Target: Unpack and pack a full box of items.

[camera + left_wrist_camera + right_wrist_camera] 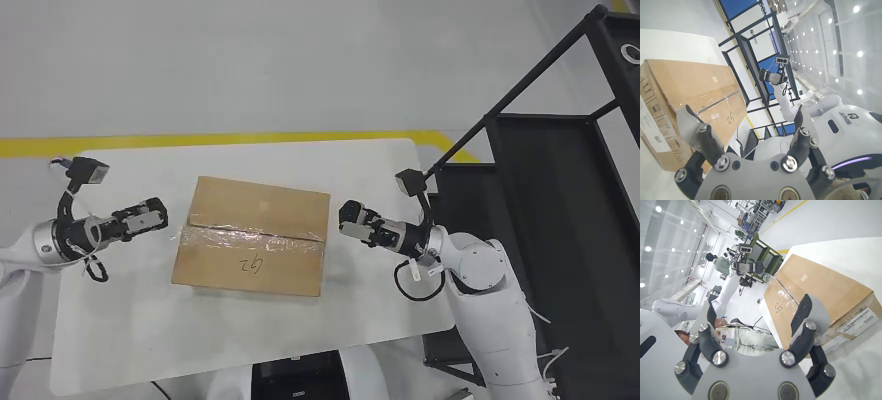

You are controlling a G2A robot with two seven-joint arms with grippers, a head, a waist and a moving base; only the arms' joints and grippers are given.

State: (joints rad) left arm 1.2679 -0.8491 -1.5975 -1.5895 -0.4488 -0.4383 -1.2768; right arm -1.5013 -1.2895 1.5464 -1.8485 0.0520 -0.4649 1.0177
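A closed brown cardboard box point(252, 236) lies in the middle of the white table point(120, 330), its top flaps sealed with clear tape along the centre seam point(250, 235). The same box point(691, 85) point(821, 289) bears a handwritten mark and printed labels on its sides. My left gripper point(158, 214) point(743, 117) is open, level with the box's left end and a short gap away from it. On the opposite side my right gripper point(345, 220) point(759, 313) is open too, just off the box's right end. Neither touches the box.
A black metal rack point(545, 190) with dark shelves stands right beside the table's right edge, close behind my right arm. A yellow floor line point(250, 142) runs past the table's far edge. Bare tabletop lies in front of the box.
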